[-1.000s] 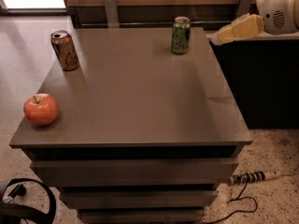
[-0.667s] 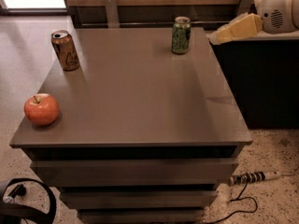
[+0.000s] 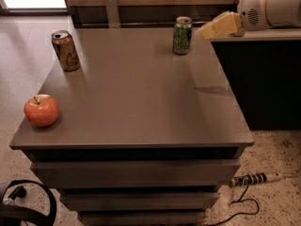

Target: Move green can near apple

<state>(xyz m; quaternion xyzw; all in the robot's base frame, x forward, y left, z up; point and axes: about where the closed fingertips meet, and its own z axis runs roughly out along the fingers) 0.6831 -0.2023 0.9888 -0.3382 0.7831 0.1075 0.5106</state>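
The green can stands upright at the far right of the grey table, with mottled pale markings and a silver top. The red-orange apple sits at the near left corner of the table, far from the can. My gripper comes in from the upper right on a white arm. Its pale tip is just right of the can, level with its top and apart from it. It holds nothing.
A brown-gold can stands upright at the far left of the table. A dark counter adjoins the table's right side. A power strip and cable lie on the floor at the lower right. A dark strap lies at the lower left.
The gripper has moved slightly left, closer to the green can. The cans and the apple have not moved.
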